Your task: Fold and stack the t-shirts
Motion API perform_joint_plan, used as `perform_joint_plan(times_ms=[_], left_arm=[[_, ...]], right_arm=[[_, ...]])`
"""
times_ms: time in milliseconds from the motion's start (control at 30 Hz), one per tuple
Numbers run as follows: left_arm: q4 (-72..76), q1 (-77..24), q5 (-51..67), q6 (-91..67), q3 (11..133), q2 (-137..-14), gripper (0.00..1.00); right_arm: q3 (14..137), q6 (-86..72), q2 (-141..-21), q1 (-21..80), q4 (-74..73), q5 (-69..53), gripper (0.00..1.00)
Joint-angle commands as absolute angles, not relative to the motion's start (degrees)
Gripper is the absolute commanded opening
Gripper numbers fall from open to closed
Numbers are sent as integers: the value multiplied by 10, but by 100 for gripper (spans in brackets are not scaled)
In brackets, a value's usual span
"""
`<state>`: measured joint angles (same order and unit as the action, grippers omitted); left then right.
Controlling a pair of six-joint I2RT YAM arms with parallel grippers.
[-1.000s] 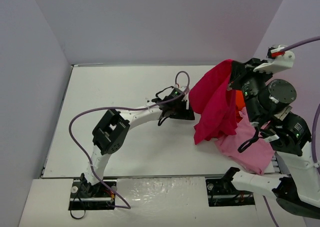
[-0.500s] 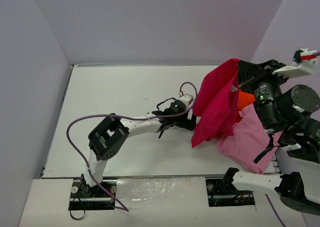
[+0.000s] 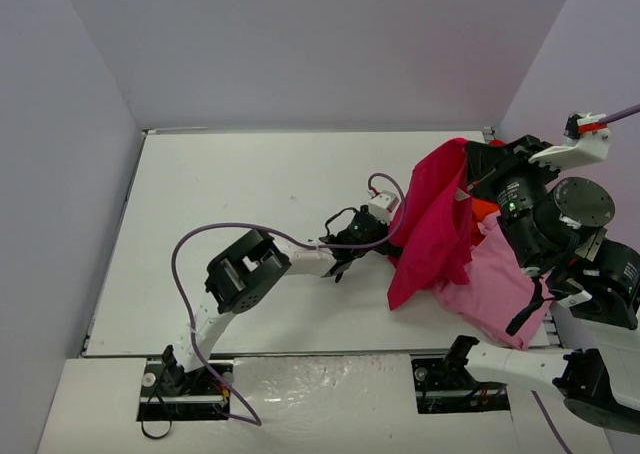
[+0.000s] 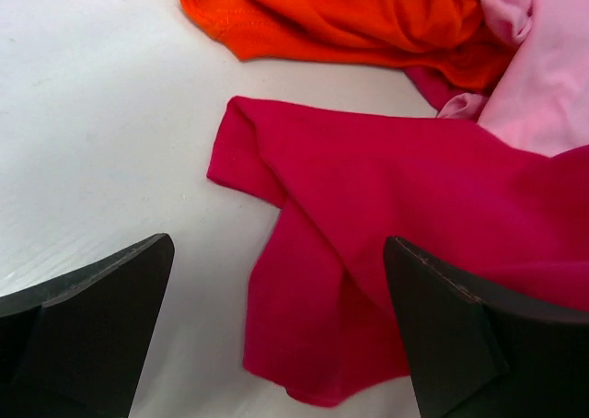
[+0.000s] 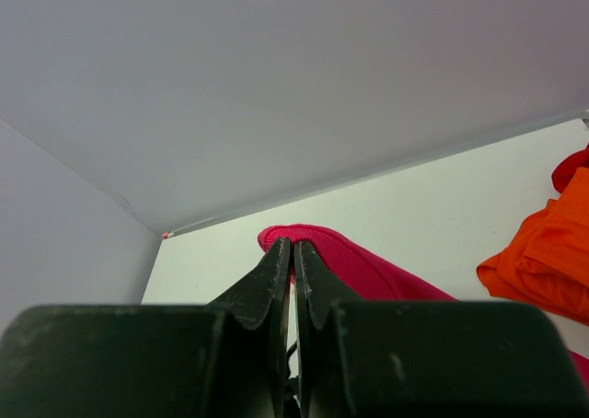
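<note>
My right gripper point(image 3: 468, 164) is shut on the top edge of the crimson t-shirt point(image 3: 432, 224) and holds it up, so the cloth hangs down to the table. In the right wrist view the pinched crimson edge point(image 5: 317, 245) shows at my shut right gripper point(image 5: 294, 249). My left gripper point(image 3: 385, 236) is open and low over the table at the shirt's lower left corner. In the left wrist view the crimson t-shirt point(image 4: 368, 252) lies between the open fingers point(image 4: 101, 307). The orange t-shirt point(image 4: 350, 17) and light pink t-shirt point(image 3: 495, 284) lie behind and right.
The white table point(image 3: 230, 194) is walled in by grey panels at the left, back and right. A purple cable point(image 3: 215, 232) loops over the left arm. The right arm's bulk point(image 3: 570, 244) stands over the table's right edge.
</note>
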<state>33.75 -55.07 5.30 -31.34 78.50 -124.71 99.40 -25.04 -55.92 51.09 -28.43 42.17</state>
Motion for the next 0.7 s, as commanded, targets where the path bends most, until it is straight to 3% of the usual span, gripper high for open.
perform_joint_plan(times_ms=[0,100,133,167,200,233,667], left_arm=[[459,-555,81,-333,844,-1261,97],[445,-554,86,-329,868,-1270,90],[438,-555,85,-325,869,-1267,70],[431,-555,81,-320,866,-1262,38],[422,-555,72,-314,861,-1254,12],[414,-554,65,-311,855,-1243,4],[184,-509,-14,-231,817,-1035,3]], right_arm=[[1019,-276,-557,515,-255,427,0],[1015,-281,-559,515,-262,433,0],[1014,-281,-560,515,-262,434,0],[1013,-280,-562,515,-263,436,0],[1011,-278,-564,515,-263,438,0],[1008,-276,-567,515,-263,441,0],[915,-250,-579,509,-264,493,0]])
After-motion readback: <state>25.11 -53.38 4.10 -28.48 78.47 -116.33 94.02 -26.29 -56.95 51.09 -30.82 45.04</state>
